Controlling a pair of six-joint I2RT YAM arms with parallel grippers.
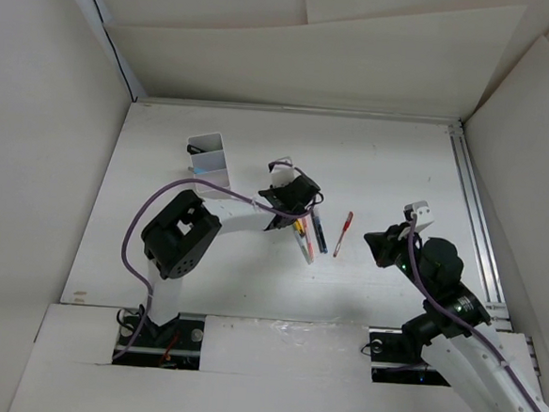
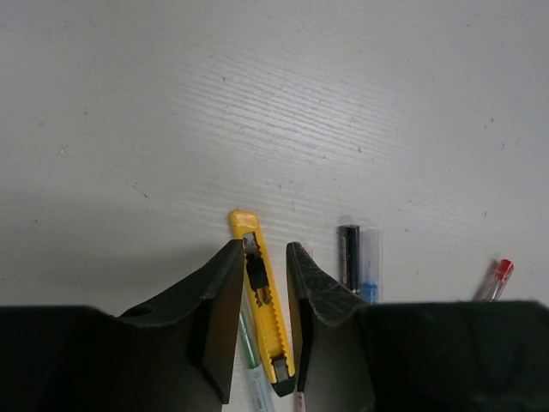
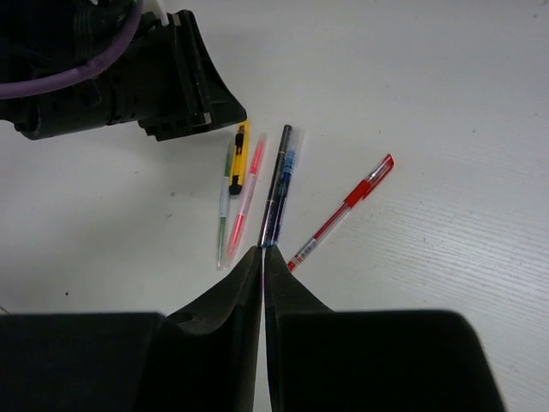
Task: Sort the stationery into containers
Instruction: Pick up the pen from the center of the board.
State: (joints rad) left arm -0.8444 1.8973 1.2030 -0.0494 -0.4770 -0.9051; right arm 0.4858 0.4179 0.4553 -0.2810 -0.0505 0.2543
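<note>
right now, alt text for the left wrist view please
The left gripper, jaws open, straddles a yellow utility knife lying on the white table. To its right a black pen and a blue pen lie side by side, with a red pen farther right.

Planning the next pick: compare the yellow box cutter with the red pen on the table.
The yellow box cutter is flat and opaque with a black slider; the red pen is thin with a clear barrel. The cutter lies between the fingers of the open left gripper, beside other pens; the red pen lies alone, angled away. The cutter looks shorter. Both lie flat on the table.
</note>
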